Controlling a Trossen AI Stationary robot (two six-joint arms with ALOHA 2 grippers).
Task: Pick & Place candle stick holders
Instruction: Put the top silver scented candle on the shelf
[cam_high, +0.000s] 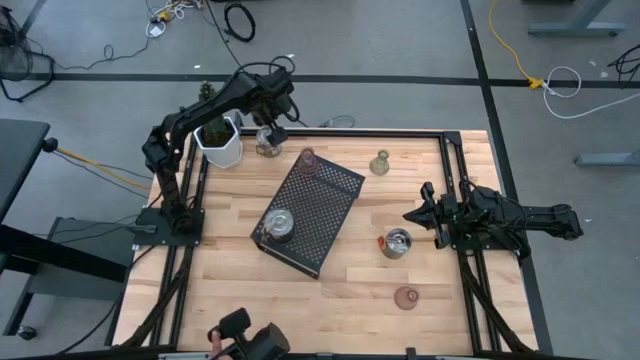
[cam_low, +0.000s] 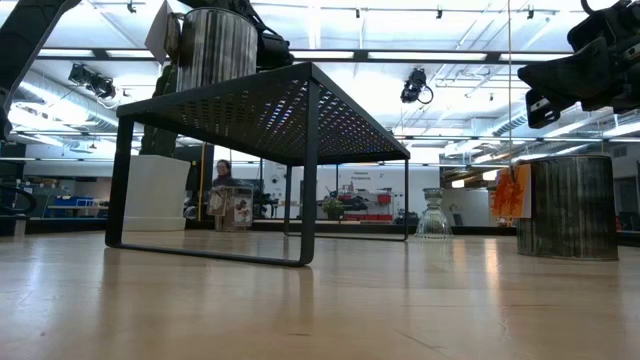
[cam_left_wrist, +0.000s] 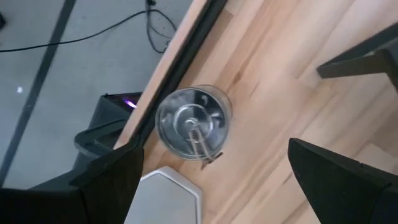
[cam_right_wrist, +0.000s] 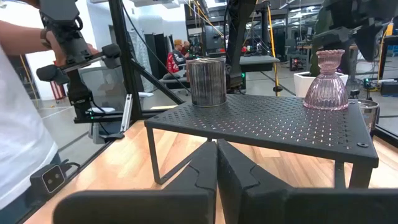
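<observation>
1. Candle stick holders, six in all, are spread over the pale wooden table (cam_high: 340, 300) in the high view.
2. On the black perforated rectangular tray (cam_high: 320, 215) at the picture's centre stand two: a shiny silver round holder (cam_high: 279, 224) at its lower left end and a pinkish-brown glass holder (cam_high: 307, 160) at its upper corner.
3. An olive-yellow glass holder (cam_high: 380, 163) stands on bare wood to the upper right of the tray.
4. A second silver holder (cam_high: 397, 243) stands right of the tray, and a second pinkish-brown holder (cam_high: 406, 297) sits below it, near the lower edge of the table.
5. A third silver holder (cam_high: 268, 146) stands at the table's top edge, just beside the white hexagonal cactus pot (cam_high: 222, 142).
6. The left gripper (cam_high: 272, 133) hangs directly over that third holder, jaws spread wide on either side of it and not touching it; the left wrist view looks straight down into the holder's cup.
7. The right gripper (cam_high: 412, 215) rests at the right of the table, near the second silver holder, jaws pressed together and holding nothing.
</observation>
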